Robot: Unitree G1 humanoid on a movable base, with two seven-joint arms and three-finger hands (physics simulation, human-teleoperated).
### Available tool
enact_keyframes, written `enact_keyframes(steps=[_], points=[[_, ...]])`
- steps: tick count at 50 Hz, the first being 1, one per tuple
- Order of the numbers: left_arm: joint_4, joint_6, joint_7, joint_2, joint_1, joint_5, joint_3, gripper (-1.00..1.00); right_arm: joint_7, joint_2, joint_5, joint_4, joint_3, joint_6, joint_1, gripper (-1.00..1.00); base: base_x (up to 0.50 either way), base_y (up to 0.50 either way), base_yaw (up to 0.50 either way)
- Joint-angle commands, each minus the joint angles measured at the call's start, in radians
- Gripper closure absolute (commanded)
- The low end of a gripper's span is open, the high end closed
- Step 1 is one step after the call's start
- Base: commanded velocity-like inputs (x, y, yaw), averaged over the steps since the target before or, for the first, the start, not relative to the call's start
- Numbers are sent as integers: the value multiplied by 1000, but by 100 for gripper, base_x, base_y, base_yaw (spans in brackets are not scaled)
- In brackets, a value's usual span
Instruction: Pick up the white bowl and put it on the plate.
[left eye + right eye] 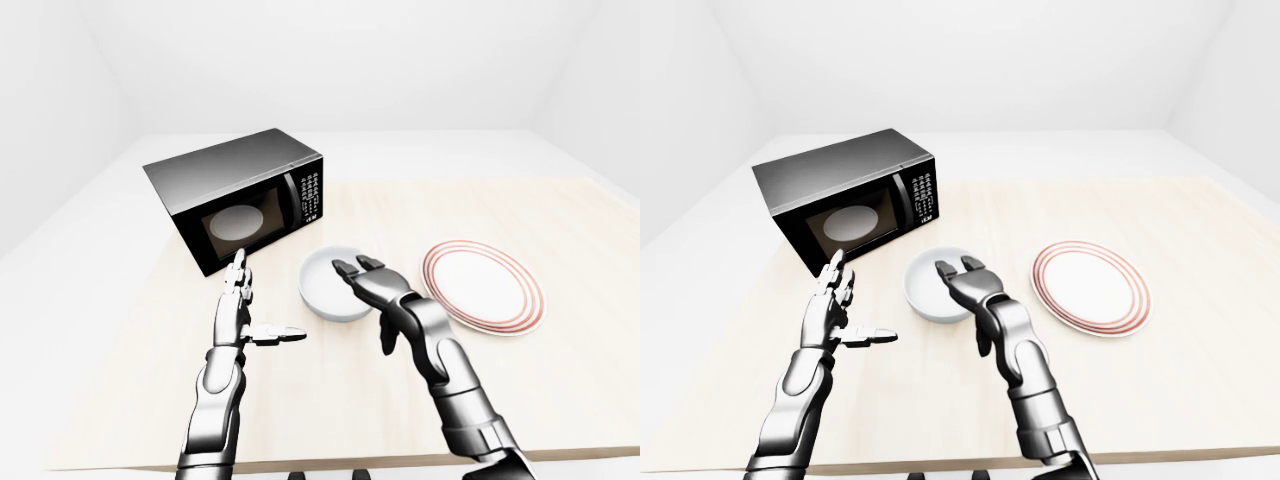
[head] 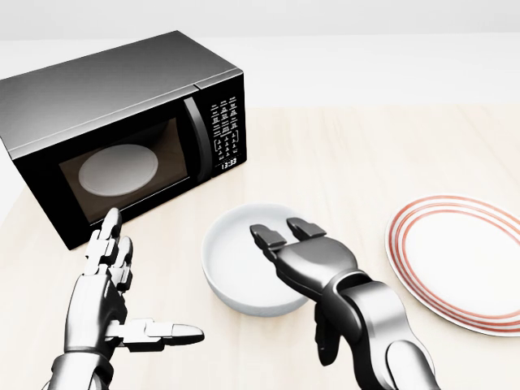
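The white bowl [image 2: 236,264] sits on the wooden table, in the middle of the head view. A white plate [image 2: 463,260] with red rim rings lies flat to its right. My right hand [image 2: 284,237] is open, its fingers reaching over the bowl's right rim and into its hollow; I cannot tell whether they touch it. My left hand [image 2: 114,284] is open and empty, fingers pointing up and thumb out sideways, to the left of the bowl and below the microwave.
A black microwave [image 2: 122,138] with its door shut stands at the upper left of the table [image 1: 500,390], close to the bowl. The table's near edge [image 1: 350,462] runs along the bottom of the left-eye view. White walls surround the table.
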Motion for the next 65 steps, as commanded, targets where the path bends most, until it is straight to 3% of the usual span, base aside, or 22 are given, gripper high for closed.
enact_keyframes(steps=[1,28,39,42,65], points=[[0,0,0,0,0,0,0,-100,-45,4,-10,83,7,0,-24,-100,0,0,0],[4,-4,-2,-1,0,-6,1,-100,-95,11,-36,189,21,0,-50,-100,0,0,0],[-6,5,-2,0,1,-7,1,-100,-100,15,-42,207,25,0,-58,-100,0,0,0],[3,-2,-3,0,0,-8,2,-100,-99,17,-44,212,26,0,-64,-100,0,0,0],[-13,12,-1,0,1,-8,1,-100,-132,25,-59,289,34,0,-96,-100,0,0,0]])
